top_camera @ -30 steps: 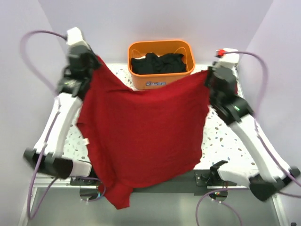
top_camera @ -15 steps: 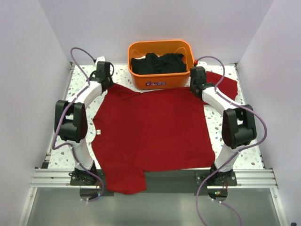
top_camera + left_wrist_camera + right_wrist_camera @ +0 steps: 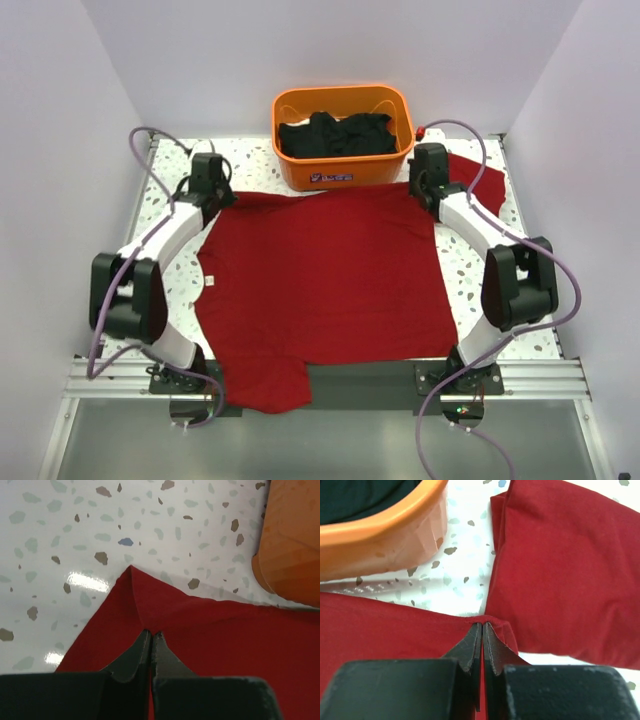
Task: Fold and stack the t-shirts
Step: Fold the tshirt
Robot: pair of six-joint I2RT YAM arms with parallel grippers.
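One dark-red t-shirt (image 3: pixel 330 270) lies spread flat over the table, its white neck label (image 3: pixel 210 281) at the left and one sleeve (image 3: pixel 265 385) hanging over the near edge. My left gripper (image 3: pixel 220 198) is shut on its far left corner, pinching the cloth (image 3: pixel 225 645) between its tips (image 3: pixel 151 632). My right gripper (image 3: pixel 430 192) is shut on the far right corner (image 3: pixel 380 625), fingertips closed at the hem (image 3: pixel 483 625). A second dark-red t-shirt (image 3: pixel 472 180) lies folded at the back right, just beyond the right gripper (image 3: pixel 560 570).
An orange basket (image 3: pixel 343 95) with black clothes (image 3: pixel 335 133) inside stands at the back middle, between the two grippers; its wall shows in both wrist views (image 3: pixel 292 545) (image 3: pixel 380 535). Speckled white tabletop (image 3: pixel 170 160) shows at the left and right of the shirt.
A second ago both arms held the shirt up in the air. They have come down and laid it flat on the table, then drawn its far edge straight. Both grips hold.
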